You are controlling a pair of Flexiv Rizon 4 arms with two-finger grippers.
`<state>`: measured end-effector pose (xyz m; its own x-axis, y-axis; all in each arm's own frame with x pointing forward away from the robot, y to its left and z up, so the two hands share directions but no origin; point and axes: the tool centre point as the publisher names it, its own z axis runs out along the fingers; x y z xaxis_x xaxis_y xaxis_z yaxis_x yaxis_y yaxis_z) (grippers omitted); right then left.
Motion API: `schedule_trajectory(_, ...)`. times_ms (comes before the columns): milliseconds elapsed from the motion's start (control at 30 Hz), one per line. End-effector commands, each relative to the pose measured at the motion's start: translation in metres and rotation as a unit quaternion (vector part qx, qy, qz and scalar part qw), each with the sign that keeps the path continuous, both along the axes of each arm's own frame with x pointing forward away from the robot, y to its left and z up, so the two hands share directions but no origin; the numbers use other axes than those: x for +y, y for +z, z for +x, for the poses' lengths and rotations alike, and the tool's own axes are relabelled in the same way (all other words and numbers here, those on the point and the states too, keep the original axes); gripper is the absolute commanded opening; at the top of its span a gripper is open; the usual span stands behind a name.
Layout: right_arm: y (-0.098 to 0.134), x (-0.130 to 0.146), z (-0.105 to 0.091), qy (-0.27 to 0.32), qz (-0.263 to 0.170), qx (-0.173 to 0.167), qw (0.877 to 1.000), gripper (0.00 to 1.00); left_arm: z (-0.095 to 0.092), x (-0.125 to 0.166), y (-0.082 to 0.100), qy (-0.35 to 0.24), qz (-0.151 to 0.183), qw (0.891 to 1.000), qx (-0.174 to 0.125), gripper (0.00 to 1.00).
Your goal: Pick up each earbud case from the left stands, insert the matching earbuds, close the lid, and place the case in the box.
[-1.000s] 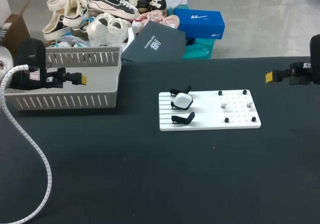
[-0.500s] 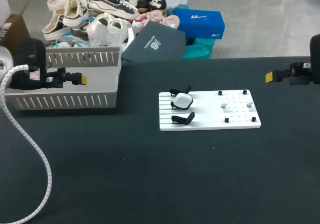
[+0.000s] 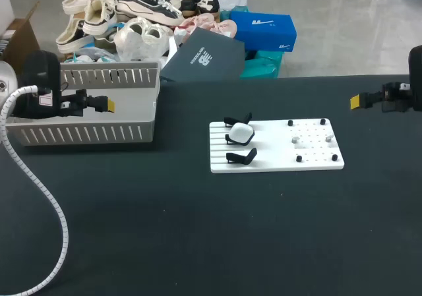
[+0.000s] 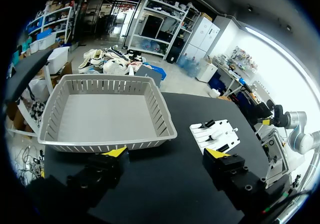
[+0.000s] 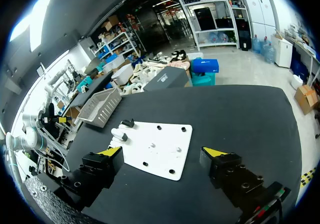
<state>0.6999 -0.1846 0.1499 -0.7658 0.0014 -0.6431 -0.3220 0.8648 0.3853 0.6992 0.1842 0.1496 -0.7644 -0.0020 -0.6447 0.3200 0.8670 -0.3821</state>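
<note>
A white earbud case [image 3: 241,133] sits on the middle of three black stands at the left end of a white board [image 3: 277,161]. Two small pale earbuds [image 3: 297,139] rest among black pegs on the board's right half. My left gripper [image 3: 107,103] hangs over the grey basket [image 3: 86,134], well left of the board. In its wrist view the left gripper [image 4: 167,154] is open and empty, with the basket [image 4: 162,114] ahead. My right gripper [image 3: 355,101] hovers beyond the board's right end. There it [image 5: 162,151] stands open above the table, the case [image 5: 119,132] ahead.
The black table [image 3: 198,230] has bare room in front of the board and basket. A white cable [image 3: 46,190] trails from my left arm across the table's front left. Shoes and boxes lie beyond the far edge.
</note>
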Motion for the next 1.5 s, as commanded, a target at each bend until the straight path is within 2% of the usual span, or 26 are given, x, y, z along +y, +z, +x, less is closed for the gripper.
schedule_trajectory(33,0.0,0.0,0.001,0.001,0.0,0.0,1.0,1.0,0.001,0.0,0.001,-0.001,0.001,1.0,0.002,1.0)
schedule_trajectory(300,0.0,0.0,0.001,0.001,0.0,0.0,1.0,1.0,0.001,0.0,0.001,-0.001,0.001,1.0,0.002,1.0)
schedule_trajectory(433,0.0,0.0,0.001,0.001,0.0,0.0,1.0,1.0,-0.001,-0.007,0.007,-0.059,0.007,0.998,-0.029,1.0)
schedule_trajectory(467,0.0,0.0,0.001,0.001,0.0,0.0,1.0,1.0,-0.001,-0.007,0.007,-0.059,0.007,0.998,-0.029,1.0)
schedule_trajectory(500,0.0,0.0,0.001,0.001,0.0,0.0,1.0,1.0,-0.002,-0.012,0.011,-0.098,0.01,0.994,-0.05,1.0)
schedule_trajectory(700,0.0,0.0,0.001,0.001,0.0,0.0,1.0,1.0,0.005,-0.028,0.022,-0.202,0.015,0.976,-0.084,1.0)
schedule_trajectory(767,0.0,0.0,0.001,0.001,0.0,0.0,1.0,1.0,0.008,-0.034,0.024,-0.23,0.026,0.968,-0.096,1.0)
schedule_trajectory(900,0.0,0.0,0.001,0.001,0.0,0.0,1.0,1.0,0.015,-0.045,0.024,-0.293,0.053,0.946,-0.128,1.0)
schedule_trajectory(967,0.0,0.0,0.001,0.001,0.0,0.0,1.0,1.0,0.019,-0.049,0.022,-0.305,0.065,0.941,-0.135,1.0)
schedule_trajectory(1000,0.0,0.0,0.001,0.001,0.0,0.0,1.0,1.0,0.024,-0.054,0.02,-0.325,0.076,0.93,-0.155,1.0)
schedule_trajectory(1033,0.0,0.0,0.001,0.001,0.0,0.0,1.0,1.0,0.026,-0.058,0.019,-0.339,0.078,0.924,-0.16,1.0)
schedule_trajectory(1067,0.0,0.0,0.001,0.001,0.0,0.0,1.0,1.0,0.027,-0.06,0.019,-0.347,0.079,0.92,-0.166,1.0)
schedule_trajectory(1100,0.0,0.0,0.001,0.001,0.0,0.0,1.0,1.0,0.03,-0.066,0.018,-0.374,0.079,0.904,-0.194,1.0)
schedule_trajectory(1133,0.0,0.0,0.001,0.001,0.0,0.0,1.0,1.0,0.031,-0.069,0.017,-0.389,0.08,0.895,-0.204,1.0)
schedule_trajectory(1167,0.0,0.0,0.001,0.001,0.0,0.0,1.0,1.0,0.031,-0.071,0.017,-0.394,0.08,0.892,-0.206,1.0)
schedule_trajectory(1200,0.0,0.0,0.001,0.001,0.0,0.0,1.0,1.0,0.034,-0.079,0.015,-0.413,0.079,0.881,-0.218,1.0)
schedule_trajectory(1400,0.0,0.0,0.001,0.001,0.0,0.0,1.0,1.0,0.041,-0.105,0.001,-0.481,0.072,0.84,-0.239,1.0)
schedule_trajectory(1500,0.0,0.0,0.001,0.001,0.0,0.0,1.0,1.0,0.043,-0.116,-0.004,-0.506,0.063,0.824,-0.245,1.0)
